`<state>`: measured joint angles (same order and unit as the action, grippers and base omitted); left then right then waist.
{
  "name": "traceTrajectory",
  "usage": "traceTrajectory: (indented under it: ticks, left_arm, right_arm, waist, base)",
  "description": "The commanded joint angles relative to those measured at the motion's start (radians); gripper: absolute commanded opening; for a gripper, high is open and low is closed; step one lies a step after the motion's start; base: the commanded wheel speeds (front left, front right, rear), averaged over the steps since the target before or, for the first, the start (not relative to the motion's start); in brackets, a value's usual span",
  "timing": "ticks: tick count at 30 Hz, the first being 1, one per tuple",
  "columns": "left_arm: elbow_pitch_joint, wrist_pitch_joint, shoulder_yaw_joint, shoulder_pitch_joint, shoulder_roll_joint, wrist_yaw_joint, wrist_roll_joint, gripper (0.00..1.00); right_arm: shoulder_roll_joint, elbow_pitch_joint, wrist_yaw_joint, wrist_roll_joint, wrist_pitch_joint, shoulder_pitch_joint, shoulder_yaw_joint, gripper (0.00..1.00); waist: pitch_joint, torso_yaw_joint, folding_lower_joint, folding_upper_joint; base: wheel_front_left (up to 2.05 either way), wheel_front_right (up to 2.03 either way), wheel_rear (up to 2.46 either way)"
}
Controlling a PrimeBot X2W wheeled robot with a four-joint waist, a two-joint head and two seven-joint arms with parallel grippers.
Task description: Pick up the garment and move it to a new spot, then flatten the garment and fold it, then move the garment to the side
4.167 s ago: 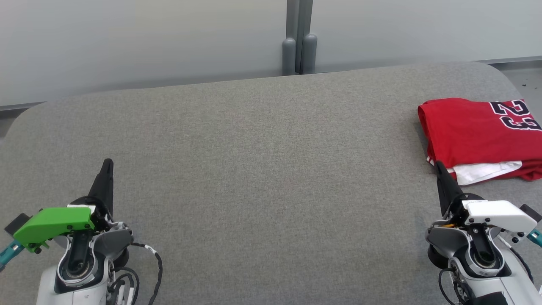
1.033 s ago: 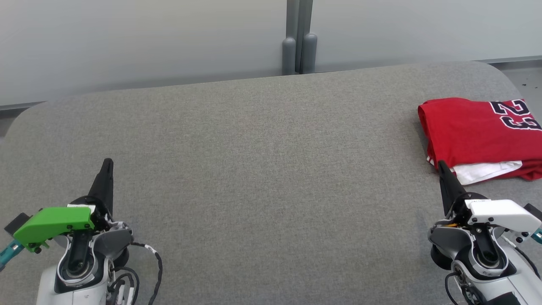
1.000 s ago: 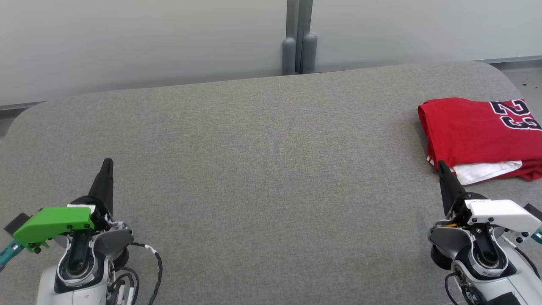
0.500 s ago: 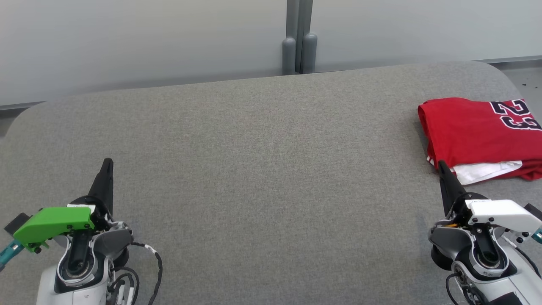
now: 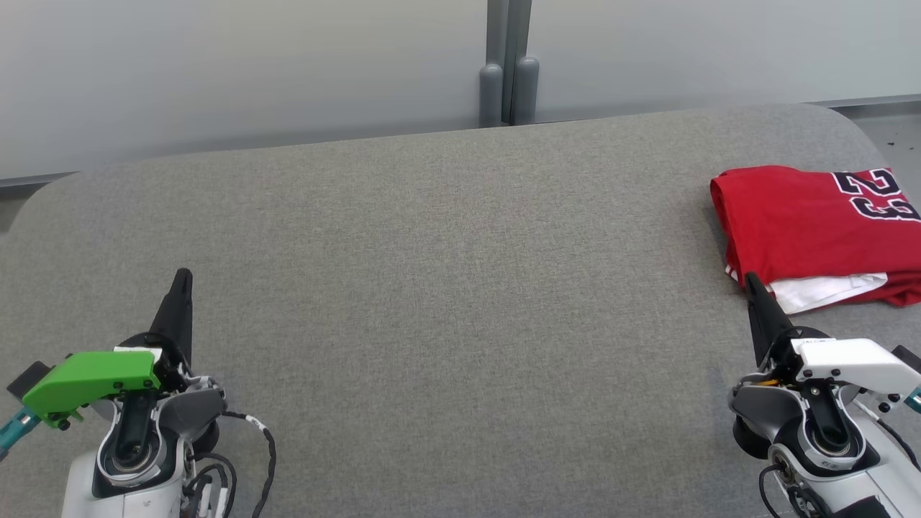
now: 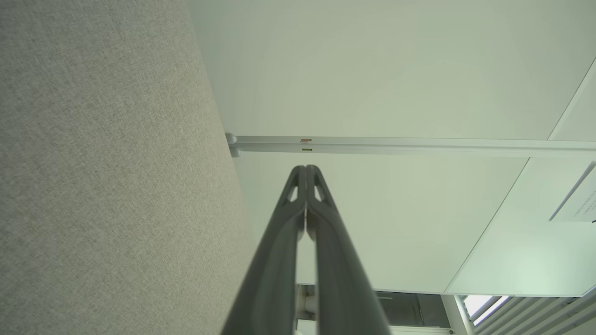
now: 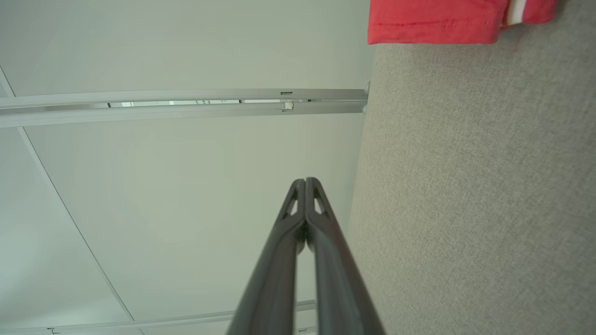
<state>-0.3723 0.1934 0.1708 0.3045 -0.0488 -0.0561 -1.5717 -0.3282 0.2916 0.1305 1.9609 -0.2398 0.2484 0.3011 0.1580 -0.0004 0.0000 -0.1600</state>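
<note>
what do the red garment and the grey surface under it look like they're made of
red garment: soft matte fabric, probably a knit jersey. It lies limp in folded layers, a stitched hem shows in the right wrist view, and the dark number looks printed on. Cotton or polyester cannot be told.

grey surface: woven upholstery-type cloth, matte and heathered. A fine weave grain shows and there is no shine.

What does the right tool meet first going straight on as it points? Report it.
Likely the pale wall panel behind the table: the right tool points along a line just beside the red garment, though depth is unclear.
</note>
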Motion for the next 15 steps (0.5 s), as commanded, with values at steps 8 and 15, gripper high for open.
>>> traceTrajectory:
  ticks: [8, 15]
  left_arm:
    - [0.002, 0.002, 0.003, 0.01, -0.001, -0.005, -0.005, 0.0]
    - [0.002, 0.002, 0.003, 0.01, -0.001, -0.004, -0.005, 0.0]
  right_arm:
    - [-0.013, -0.006, 0.0, 0.014, -0.01, 0.004, 0.011, 0.0]
    - [-0.017, -0.009, 0.0, 0.019, -0.014, 0.004, 0.016, 0.0]
  waist:
    - [0.0, 0.0, 0.0, 0.0]
    - [0.0, 0.0, 0.0, 0.0]
  base:
    - [0.0, 0.0, 0.0]
    - [0.0, 0.0, 0.0]
